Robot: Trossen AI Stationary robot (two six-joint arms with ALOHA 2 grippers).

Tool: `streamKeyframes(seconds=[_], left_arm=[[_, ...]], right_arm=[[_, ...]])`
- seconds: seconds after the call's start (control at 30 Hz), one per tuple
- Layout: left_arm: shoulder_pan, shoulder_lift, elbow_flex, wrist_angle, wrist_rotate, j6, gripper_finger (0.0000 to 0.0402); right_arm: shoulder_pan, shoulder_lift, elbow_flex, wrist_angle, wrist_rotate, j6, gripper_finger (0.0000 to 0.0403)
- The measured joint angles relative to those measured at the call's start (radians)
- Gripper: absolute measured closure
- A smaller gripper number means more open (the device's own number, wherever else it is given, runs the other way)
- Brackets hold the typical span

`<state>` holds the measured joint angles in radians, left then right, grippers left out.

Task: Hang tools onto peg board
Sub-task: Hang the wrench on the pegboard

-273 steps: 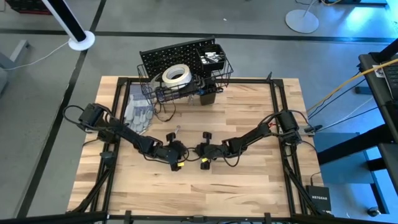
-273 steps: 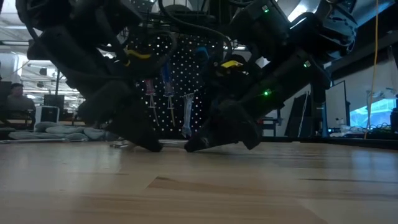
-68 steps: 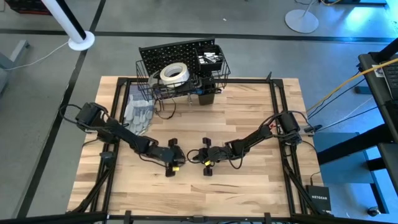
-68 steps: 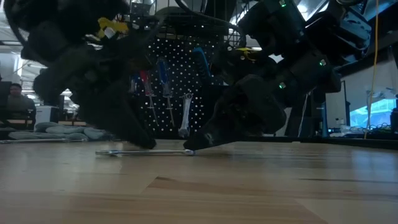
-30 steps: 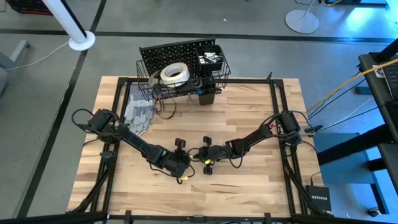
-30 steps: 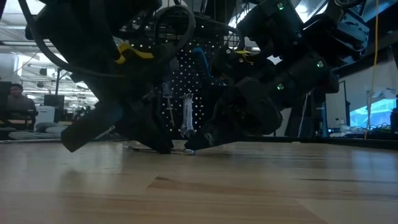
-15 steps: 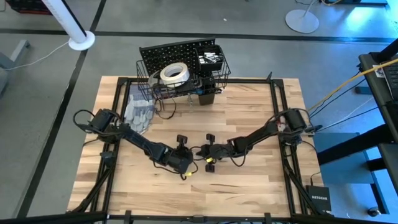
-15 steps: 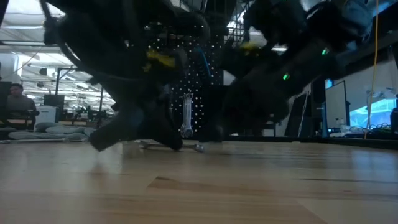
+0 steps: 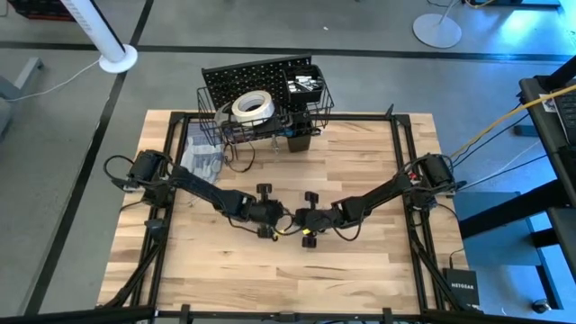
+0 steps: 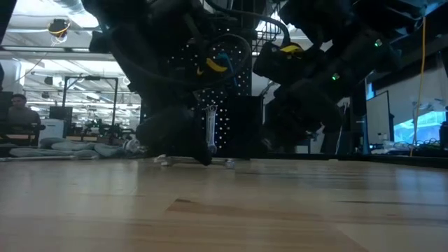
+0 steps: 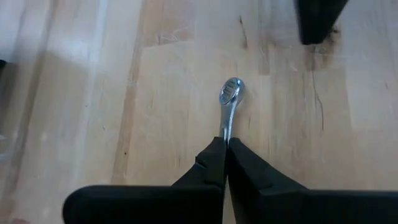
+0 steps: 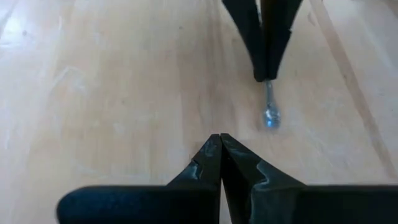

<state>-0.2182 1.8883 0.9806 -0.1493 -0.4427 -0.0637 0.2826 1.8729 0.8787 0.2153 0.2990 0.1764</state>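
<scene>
A silver wrench (image 11: 229, 99) lies level at the wooden table top (image 9: 360, 162), near the middle. My left gripper (image 11: 226, 144) is shut on it; in the high view the gripper (image 9: 281, 221) points toward the table's right. My right gripper (image 12: 219, 139) is shut and empty. It faces the left gripper a short way off (image 9: 297, 220), clear of the wrench's ring end (image 12: 271, 116). The black peg board (image 9: 252, 76) stands at the far edge. A white tape roll (image 9: 254, 106) lies in its wire basket. A wrench (image 10: 210, 129) and a blue-handled screwdriver (image 10: 224, 59) hang on it. My left gripper pinches the wrench's shank (image 11: 225, 132) between its two fingers, a little behind the ring end, which sticks out past the fingertips. The fingers slant down from the table's left and lie along the wrench. The wrench lies level at the table surface (image 10: 196, 160).
Grey gloves (image 9: 200, 162) lie at the far left by the peg board's foot. A black square cup (image 9: 301, 139) hangs under the basket. Bare wood lies on the near side of both grippers. People and desks show in the room behind the table.
My left gripper has swung toward the far edge and turned until it points toward the table's right. The wrench has slid along the table toward the right. My right gripper has drawn back toward the right, off the wrench's end.
</scene>
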Motion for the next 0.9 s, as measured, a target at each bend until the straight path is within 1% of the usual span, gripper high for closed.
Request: streamKeyframes(seconds=[0.17,0.27,0.4,0.53,0.77,0.83,0.9], left_arm=[[0.024,-0.039,-0.003,-0.005,0.074,-0.015,0.0400],[0.029,-0.083,-0.007,-0.025,0.125,-0.032,0.0400],[0.027,-0.137,-0.004,-0.021,0.130,-0.039,0.0400],[0.038,-0.158,-0.010,-0.028,0.134,-0.044,0.0400],[0.043,-0.160,-0.011,-0.023,0.138,-0.059,0.0401],[0.043,-0.160,-0.011,-0.024,0.138,-0.060,0.0401],[0.043,-0.160,-0.011,-0.023,0.140,-0.060,0.0401]], right_arm=[[-0.001,-0.002,0.001,-0.018,0.026,0.001,0.0393],[-0.001,-0.019,0.001,-0.068,0.032,0.002,0.0393],[0.000,-0.059,0.002,-0.124,0.075,0.002,0.0393],[-0.001,-0.069,0.003,-0.109,0.077,0.002,0.0393],[-0.002,-0.069,0.002,-0.091,0.077,0.050,0.0393],[-0.007,-0.069,0.002,-0.083,0.103,0.053,0.0392],[-0.012,-0.069,0.002,-0.083,0.113,0.055,0.0381]])
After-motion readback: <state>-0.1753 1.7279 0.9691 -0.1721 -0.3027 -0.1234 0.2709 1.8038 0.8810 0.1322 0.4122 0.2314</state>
